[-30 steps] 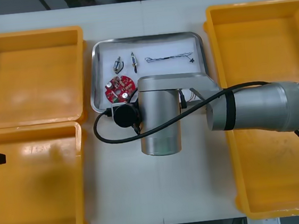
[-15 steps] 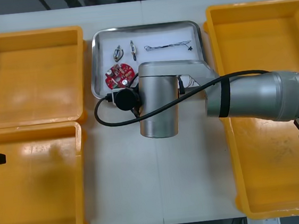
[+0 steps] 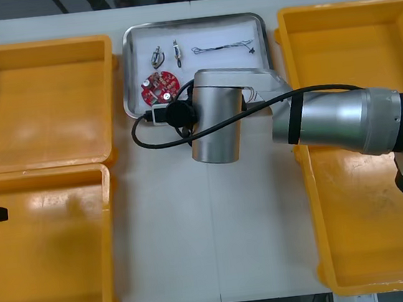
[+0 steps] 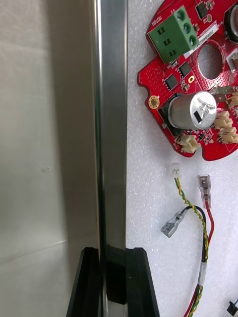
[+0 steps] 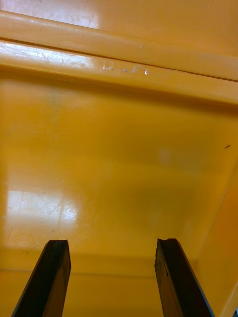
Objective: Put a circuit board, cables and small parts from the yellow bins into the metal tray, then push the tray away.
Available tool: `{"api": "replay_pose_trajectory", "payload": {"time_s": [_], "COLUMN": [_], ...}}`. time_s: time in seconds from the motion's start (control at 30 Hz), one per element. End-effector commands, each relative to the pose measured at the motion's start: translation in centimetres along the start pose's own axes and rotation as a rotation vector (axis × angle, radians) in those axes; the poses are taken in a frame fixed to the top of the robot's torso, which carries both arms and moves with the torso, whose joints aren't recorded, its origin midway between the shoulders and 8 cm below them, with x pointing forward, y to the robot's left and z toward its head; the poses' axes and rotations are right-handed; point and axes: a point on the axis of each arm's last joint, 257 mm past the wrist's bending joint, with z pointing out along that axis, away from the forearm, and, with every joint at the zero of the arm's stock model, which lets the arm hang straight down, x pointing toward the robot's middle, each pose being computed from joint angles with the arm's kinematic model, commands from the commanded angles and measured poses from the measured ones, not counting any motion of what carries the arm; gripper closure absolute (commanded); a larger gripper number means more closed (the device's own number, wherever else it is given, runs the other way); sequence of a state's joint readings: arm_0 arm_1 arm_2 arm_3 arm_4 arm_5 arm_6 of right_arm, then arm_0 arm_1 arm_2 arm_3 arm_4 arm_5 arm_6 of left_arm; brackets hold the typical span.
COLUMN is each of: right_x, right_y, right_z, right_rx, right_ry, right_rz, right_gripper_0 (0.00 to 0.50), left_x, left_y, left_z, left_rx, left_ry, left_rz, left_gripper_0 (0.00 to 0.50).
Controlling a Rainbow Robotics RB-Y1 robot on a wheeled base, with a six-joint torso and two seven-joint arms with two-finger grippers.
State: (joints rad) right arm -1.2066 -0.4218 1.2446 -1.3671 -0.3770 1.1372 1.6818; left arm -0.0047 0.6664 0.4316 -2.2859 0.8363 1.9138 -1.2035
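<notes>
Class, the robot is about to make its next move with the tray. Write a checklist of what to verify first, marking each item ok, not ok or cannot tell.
1. Right gripper is shut on the near rim of the metal tray: ok.
2. Circuit board lies inside the tray: ok.
3. Red and yellow cable and black cable lie inside the tray: ok.
4. Small metal parts lie inside the tray: ok.
5. Bare table beyond the tray's far rim: ok, though only a narrow strip.
6. Left gripper, fingers open, sits over a left yellow bin, apart from the tray: ok.
</notes>
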Motion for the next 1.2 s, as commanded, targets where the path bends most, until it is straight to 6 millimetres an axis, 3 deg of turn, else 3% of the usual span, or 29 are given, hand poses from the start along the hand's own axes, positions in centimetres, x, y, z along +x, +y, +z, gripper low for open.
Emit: {"api": "replay_pose_trajectory", "payload": {"time_s": [0.03, 0.6, 0.67, 0.7, 0.73, 0.9, 1.2], "right_x": [-2.8, -2.7, -2.7, -2.7, -2.7, -2.7, -3.6], "right_y": [-3.3, -5.7, -5.8, -5.9, -5.9, -5.5, -3.9], "right_z": [-0.9, 0.7, 0.6, 0.6, 0.6, 0.2, -3.8], "right_rx": [0.066, 0.095, 0.095, 0.096, 0.095, 0.046, -0.054], "right_ry": [-0.053, -0.073, -0.075, -0.075, -0.075, -0.073, -0.032], "right_rz": [-0.06, -0.037, -0.035, -0.036, -0.034, 0.005, 0.062], "right_gripper_0": [0.5, 0.5, 0.201, 0.125, 0.0, 0.0, 0.0], "left_x": [0.0, 0.0, 0.0, 0.0, 0.0, 0.0, 0.0], "left_y": [1.4, 1.4, 1.4, 1.4, 1.4, 1.4, 1.4], "left_z": [-0.9, -0.9, -0.9, -0.9, -0.9, -0.9, -0.9], "left_rx": [-0.054, -0.054, -0.054, -0.054, -0.054, -0.054, -0.054], "left_ry": [-0.01, -0.01, -0.01, -0.01, -0.01, -0.01, -0.01], "left_rz": [0.081, 0.081, 0.081, 0.081, 0.081, 0.081, 0.081], "left_gripper_0": [0.0, 0.0, 0.0, 0.0, 0.0, 0.0, 0.0]}}
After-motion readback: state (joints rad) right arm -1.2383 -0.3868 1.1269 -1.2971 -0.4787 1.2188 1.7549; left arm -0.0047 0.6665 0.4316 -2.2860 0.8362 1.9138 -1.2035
